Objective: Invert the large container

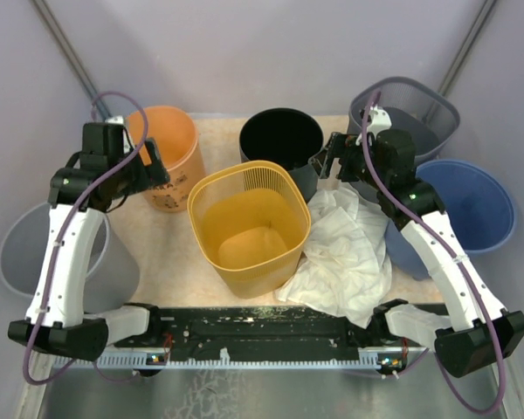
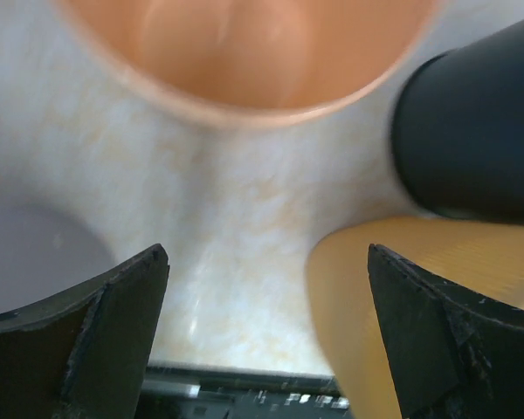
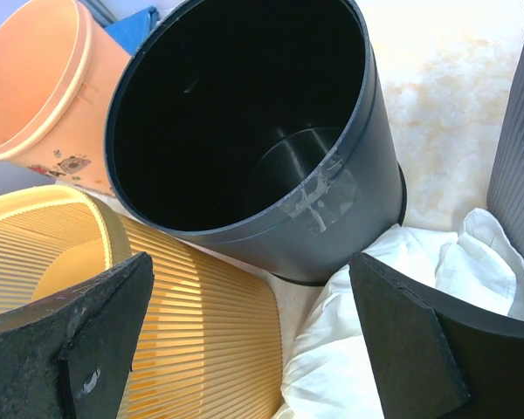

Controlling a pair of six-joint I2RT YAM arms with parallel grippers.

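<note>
The large container, a yellow ribbed bin (image 1: 260,272), stands upright with its mouth up in the middle of the table. It also shows as the yellow bin (image 2: 358,288) and the yellow bin (image 3: 201,332) in the wrist views. My left gripper (image 1: 155,168) hovers open to the bin's upper left, beside the orange bucket. In its own view the left gripper (image 2: 267,253) has bare table and the yellow bin's edge between its fingers. My right gripper (image 1: 325,157) is open at the bin's upper right. The right gripper (image 3: 251,259) holds nothing and looks down on the bin's far corner.
An orange bucket (image 1: 166,157) and a black bucket (image 1: 281,144) stand just behind the bin. A crumpled white cloth (image 1: 341,253) lies against its right side. A grey mesh bin (image 1: 410,109), a blue bin (image 1: 472,205) and a grey bin (image 1: 26,253) ring the table.
</note>
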